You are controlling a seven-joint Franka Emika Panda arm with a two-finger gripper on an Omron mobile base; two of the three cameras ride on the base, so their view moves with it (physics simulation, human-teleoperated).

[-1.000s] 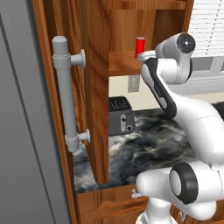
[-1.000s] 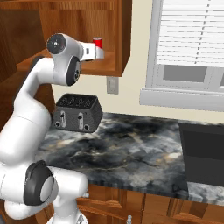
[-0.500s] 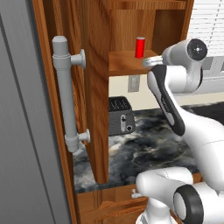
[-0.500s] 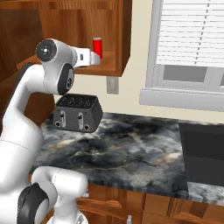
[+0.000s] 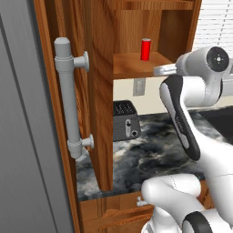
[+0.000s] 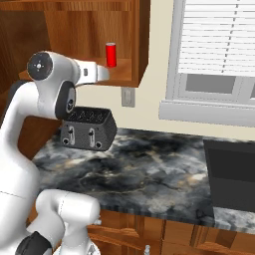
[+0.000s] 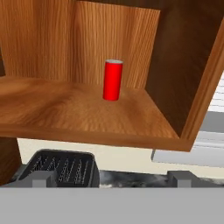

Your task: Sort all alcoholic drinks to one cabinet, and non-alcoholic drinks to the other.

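Note:
A small plain red can (image 5: 145, 49) (image 6: 111, 54) (image 7: 113, 80), one of the non-alcoholic drinks, stands upright toward the back right of the shelf (image 7: 78, 113) in the open reddish-brown wall cabinet (image 5: 136, 27). My gripper (image 5: 158, 70) (image 6: 106, 73) (image 7: 111, 179) hovers just outside the shelf's front edge, slightly above shelf level and apart from the can. It is open, with its fingertips (image 7: 41, 178) set wide and nothing between them. The alcoholic drinks are out of view.
The cabinet door (image 5: 77, 91) swings open to the left, with its long grey bar handle (image 5: 66, 95). A black toaster (image 5: 125, 120) (image 6: 87, 129) sits on the dark marble counter (image 6: 149, 169) below the shelf. A window with blinds (image 6: 214, 45) and a dark sink (image 6: 231, 174) lie to the right.
My hand has drawn back out of the cabinet, away from the red can, which stays standing on the shelf. The jaws remain wide apart.

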